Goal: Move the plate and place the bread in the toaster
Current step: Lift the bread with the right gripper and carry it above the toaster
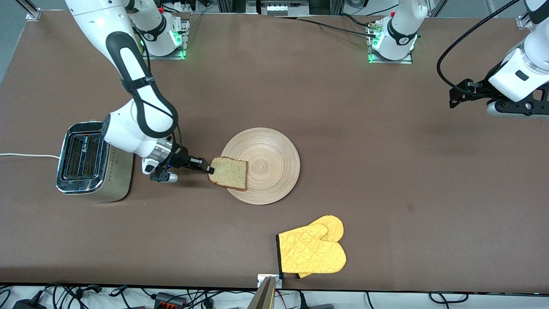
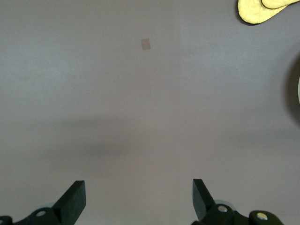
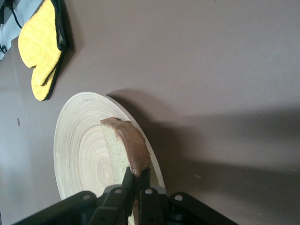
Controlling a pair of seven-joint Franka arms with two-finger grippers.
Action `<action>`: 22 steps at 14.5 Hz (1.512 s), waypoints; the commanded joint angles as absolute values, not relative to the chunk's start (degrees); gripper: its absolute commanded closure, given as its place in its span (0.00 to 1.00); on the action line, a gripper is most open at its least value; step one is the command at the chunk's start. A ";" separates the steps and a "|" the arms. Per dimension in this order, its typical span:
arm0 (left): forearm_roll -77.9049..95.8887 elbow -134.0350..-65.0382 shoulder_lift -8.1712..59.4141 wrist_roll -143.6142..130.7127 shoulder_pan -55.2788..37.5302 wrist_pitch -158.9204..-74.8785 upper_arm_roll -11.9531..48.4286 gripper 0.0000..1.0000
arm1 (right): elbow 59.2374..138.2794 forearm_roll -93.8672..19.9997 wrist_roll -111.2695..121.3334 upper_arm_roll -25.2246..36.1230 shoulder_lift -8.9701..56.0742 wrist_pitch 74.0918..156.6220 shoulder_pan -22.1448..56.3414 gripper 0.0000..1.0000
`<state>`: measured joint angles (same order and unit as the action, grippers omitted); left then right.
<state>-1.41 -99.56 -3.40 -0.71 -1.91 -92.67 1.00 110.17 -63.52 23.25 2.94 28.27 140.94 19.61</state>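
Nearest the front camera lies a pair of yellow oven mitts (image 1: 312,251), flat on the table (image 1: 386,171) and well apart from the work. Farther from the camera, near the table's middle, sits the plate (image 1: 268,165), and toward the right arm's end stands the toaster (image 1: 92,162), slots up and both apparently empty, its white cord (image 1: 25,156) trailing off the table edge. The right gripper (image 1: 209,168) is over the plate's rim on the toaster side, jaws pinched on one crust edge of the bread (image 1: 228,173); the right wrist view shows the slice (image 3: 125,152) clamped at its edge, apparently lifted clear of the plate (image 3: 79,154). Judged risks, largest first: (1) the grip is on a thin margin of soft crumb, so the slice may tear or sag out during the swing toward the toaster; (2) the slice is held roughly flat while the slots need it edge-down, so a poor wrist rotation would catch it on the chrome top; (3) a low carry could clip the toaster's side and shove it. The left gripper (image 2: 139,199) waits over bare table near the left arm's end, jaws wide apart, holding nothing.
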 commanded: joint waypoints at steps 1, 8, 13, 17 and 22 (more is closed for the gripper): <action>-1.85 -98.09 -2.99 -1.32 -2.20 -91.32 1.23 0.00 | 106.46 -55.32 19.81 6.49 26.98 132.57 18.90 1.00; -1.85 -98.00 -3.08 -1.23 -2.29 -90.44 1.23 0.00 | 89.25 -28.50 10.28 16.77 26.89 97.72 18.81 1.00; -1.85 -98.00 -2.99 -1.23 -2.37 -90.44 1.32 0.00 | 70.60 -18.47 9.49 24.42 28.12 72.62 18.20 1.00; -1.85 -97.91 -2.99 -1.23 -2.37 -90.44 1.32 0.00 | 61.98 -5.23 12.37 24.00 28.91 67.94 18.10 1.00; -1.85 -97.91 -2.99 -1.32 -2.37 -90.44 1.32 0.00 | 59.77 2.45 19.67 24.52 30.49 74.17 14.16 1.00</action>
<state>-1.41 -99.28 -3.39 -0.71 -2.13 -91.63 1.21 62.57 0.79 16.29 24.53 28.40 73.10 17.09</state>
